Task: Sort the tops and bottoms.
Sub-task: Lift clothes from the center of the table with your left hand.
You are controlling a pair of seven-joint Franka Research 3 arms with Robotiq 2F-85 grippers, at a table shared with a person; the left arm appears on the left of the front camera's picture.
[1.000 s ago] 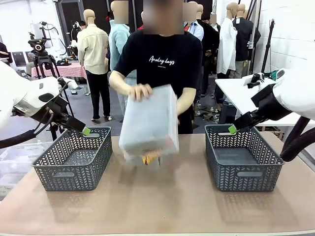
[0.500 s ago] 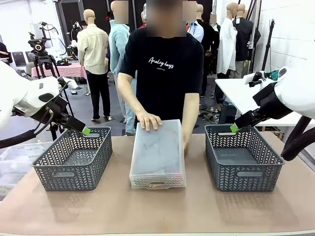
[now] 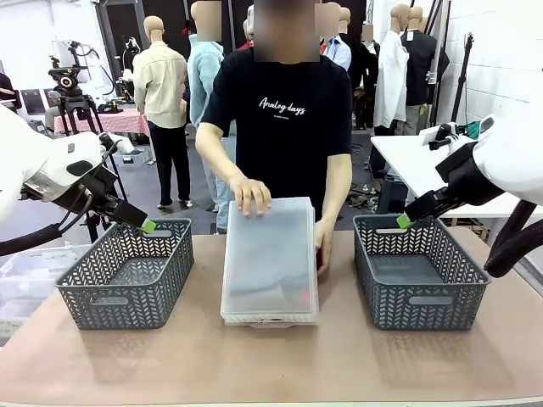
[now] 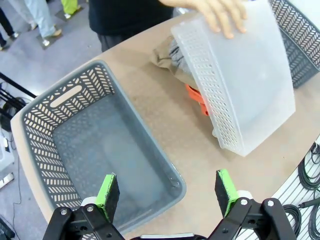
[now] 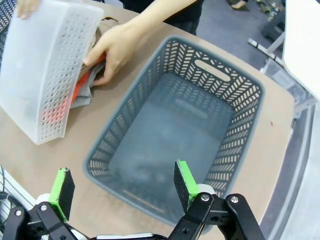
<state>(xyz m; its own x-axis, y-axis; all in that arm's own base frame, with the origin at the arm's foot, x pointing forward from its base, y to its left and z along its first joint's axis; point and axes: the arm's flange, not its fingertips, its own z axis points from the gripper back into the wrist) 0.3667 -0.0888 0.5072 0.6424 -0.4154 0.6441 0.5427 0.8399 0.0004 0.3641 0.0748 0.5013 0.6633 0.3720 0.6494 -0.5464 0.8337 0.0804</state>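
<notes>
Clear bin has tilted up off the garments; bare table either side

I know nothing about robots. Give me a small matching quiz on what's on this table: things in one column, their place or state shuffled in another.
Things:
1. bin
2. clothes
3. left basket
4. left end effector

States:
a. open, above a basket
b. grey, nothing in it
c. upside down, under a person's hand
d. partly hidden, lying on the table

Pairs: 1-c, 2-d, 3-b, 4-a
</notes>
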